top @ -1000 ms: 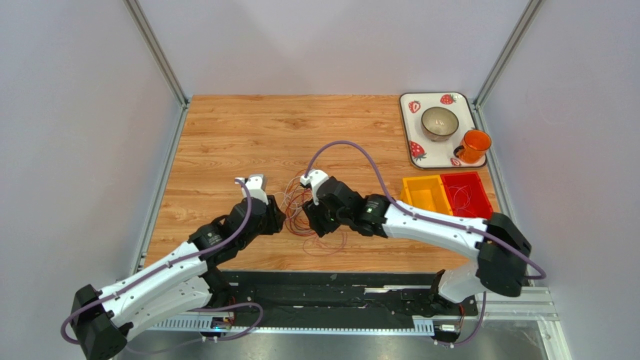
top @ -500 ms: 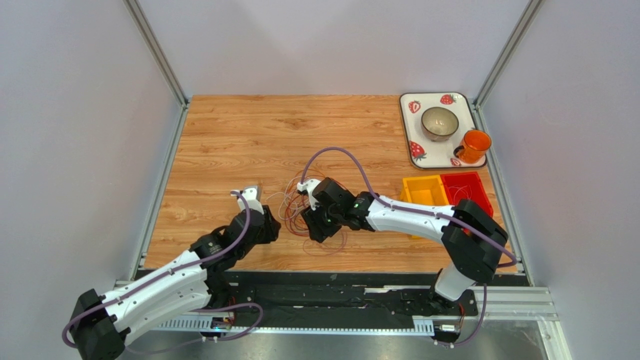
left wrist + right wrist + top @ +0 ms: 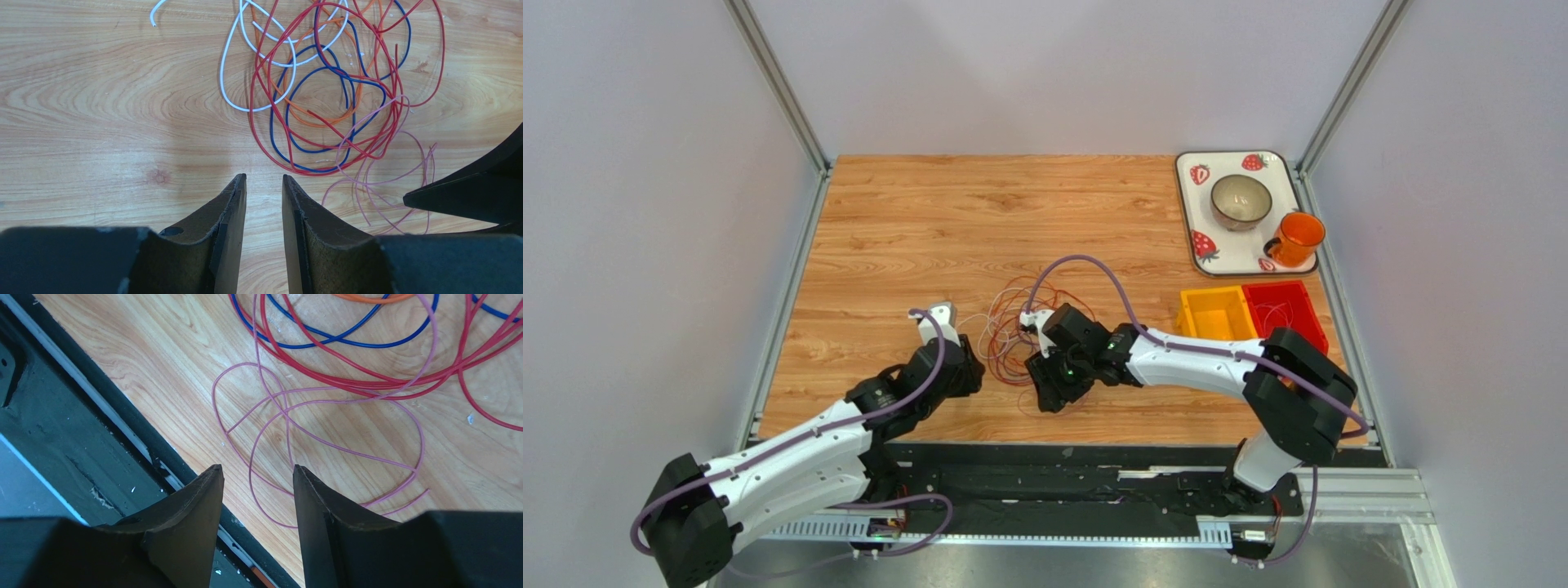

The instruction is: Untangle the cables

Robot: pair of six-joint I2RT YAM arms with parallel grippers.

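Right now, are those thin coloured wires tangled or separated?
Tangled: the red, blue, orange, white and pink cables cross and overlap in one heap.

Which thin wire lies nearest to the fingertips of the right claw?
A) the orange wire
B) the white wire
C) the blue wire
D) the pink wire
D: in the right wrist view the thin pink wire loops just ahead of the open, empty right claw; the other colours lie farther off.
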